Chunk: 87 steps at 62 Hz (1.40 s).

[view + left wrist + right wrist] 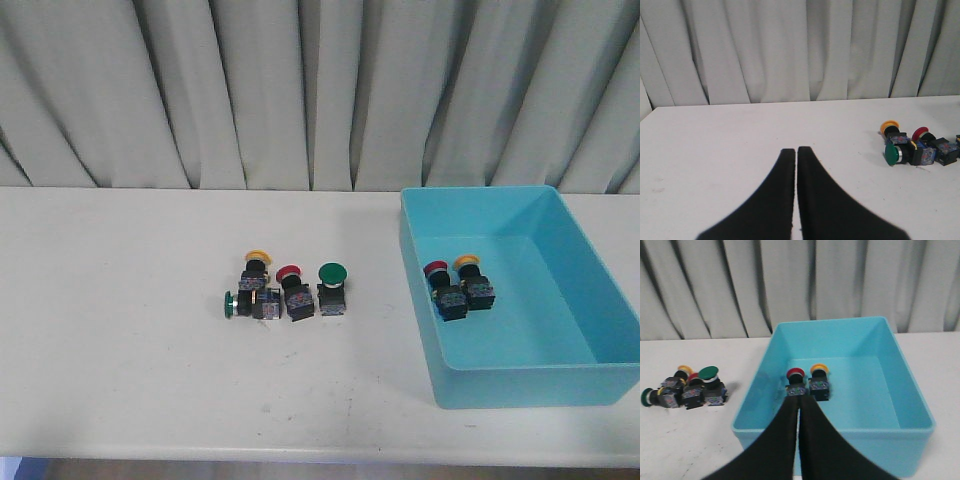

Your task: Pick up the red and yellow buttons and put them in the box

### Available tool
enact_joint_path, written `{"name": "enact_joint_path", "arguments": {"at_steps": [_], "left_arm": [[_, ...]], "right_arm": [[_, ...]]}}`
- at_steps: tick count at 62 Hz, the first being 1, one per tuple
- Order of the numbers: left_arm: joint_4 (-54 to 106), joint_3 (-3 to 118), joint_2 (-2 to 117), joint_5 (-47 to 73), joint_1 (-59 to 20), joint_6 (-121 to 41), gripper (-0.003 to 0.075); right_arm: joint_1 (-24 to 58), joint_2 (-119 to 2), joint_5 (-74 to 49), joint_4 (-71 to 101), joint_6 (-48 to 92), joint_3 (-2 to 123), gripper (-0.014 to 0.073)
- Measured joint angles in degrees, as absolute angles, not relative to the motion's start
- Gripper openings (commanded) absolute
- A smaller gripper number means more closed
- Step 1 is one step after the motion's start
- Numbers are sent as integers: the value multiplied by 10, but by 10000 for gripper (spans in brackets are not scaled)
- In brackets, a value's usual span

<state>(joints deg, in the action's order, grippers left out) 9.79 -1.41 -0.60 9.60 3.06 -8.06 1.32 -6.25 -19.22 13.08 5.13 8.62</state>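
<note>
On the table a yellow button (256,262) and a red button (290,274) lie in a small cluster. A second red button (436,270) and a second yellow button (466,263) lie inside the turquoise box (520,385), near its left wall. Neither gripper shows in the front view. My left gripper (796,150) is shut and empty over bare table, well apart from the cluster's yellow button (888,126) and red button (921,133). My right gripper (799,399) is shut and empty, near the box's (832,429) front wall, with the boxed red button (795,373) and yellow button (819,369) beyond it.
Two green-capped switches share the cluster: one upright (332,272), one on its side (230,302). They also show in the right wrist view, the upright one (708,372) and the lying one (646,396). Grey curtains hang behind the white table (120,350).
</note>
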Motion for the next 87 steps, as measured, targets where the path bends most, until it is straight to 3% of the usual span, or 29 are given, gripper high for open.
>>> {"name": "enact_joint_path", "arguments": {"at_steps": [17, 87], "left_arm": [[98, -14, -6, 96, 31, -81, -7], [98, -14, -6, 96, 31, -81, -7]], "right_arm": [[13, 5, -117, -14, -87, -11, -3], [13, 5, -67, -72, -89, -16, -3]]}}
